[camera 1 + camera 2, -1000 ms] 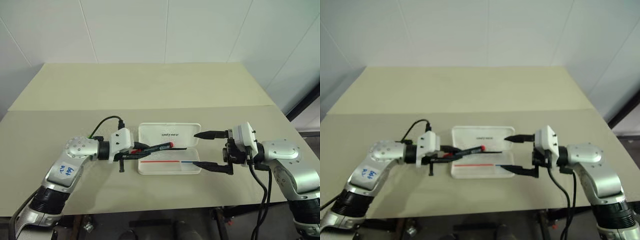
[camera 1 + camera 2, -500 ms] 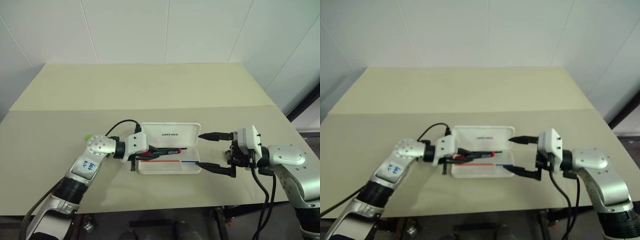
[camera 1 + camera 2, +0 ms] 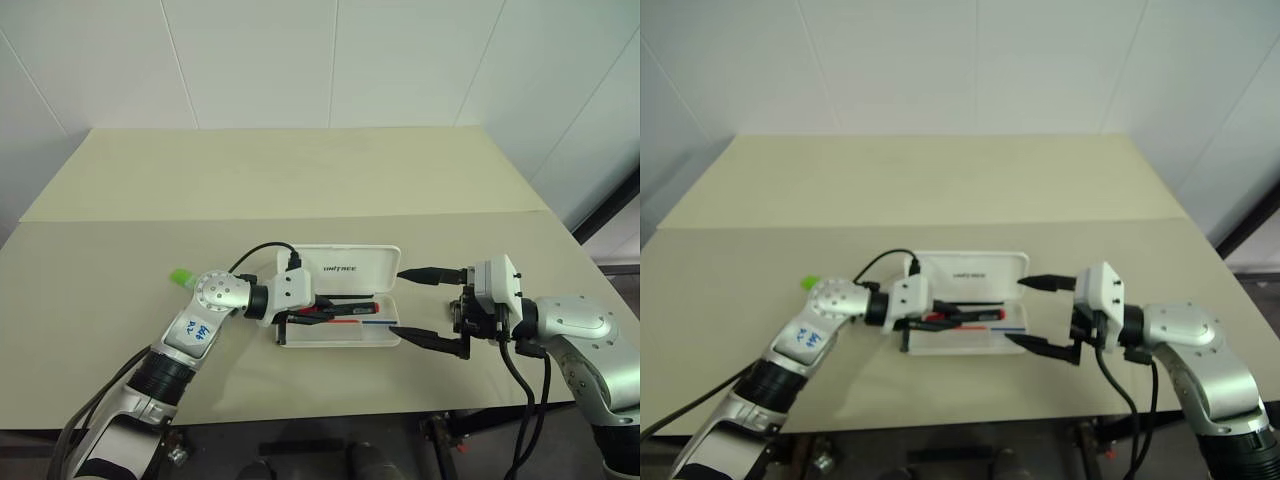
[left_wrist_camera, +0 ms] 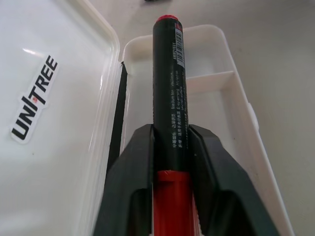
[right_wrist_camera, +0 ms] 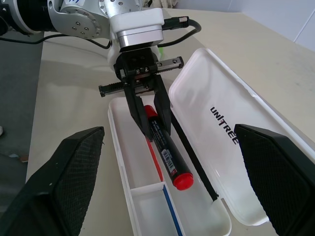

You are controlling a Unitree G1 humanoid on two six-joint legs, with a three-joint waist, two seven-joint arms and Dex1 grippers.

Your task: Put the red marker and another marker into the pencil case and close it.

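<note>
Beige tabletop [image 3: 300, 180] against white panel wall, head views first: white hard hinged pencil case [image 3: 340, 268] lying open at centre, lid flat on the far side, tray nearest. Left gripper [image 3: 318, 313] reaching into the tray from the case's left end, fingers closed round the short red-and-black marker [image 3: 350, 309], marker low over the tray. Light green marker [image 3: 180, 276] out on the table beyond the left arm's elbow, well apart from the case, untouched. Right gripper [image 3: 415, 303] parked at the case's right end, fingers spread wide, gripping nothing. Left wrist view: black fingers [image 4: 133, 191] either side of the marker's barrel near the red section, dark body pointing along the tray toward its divider; can't tell if resting on the tray floor yet. Right wrist view: same picture from the far end, marker angled down into the tray, red tip close to the small end compartment. Status as judged: first marker at the case but not released; green one still to fetch, lid still to shut.
</note>
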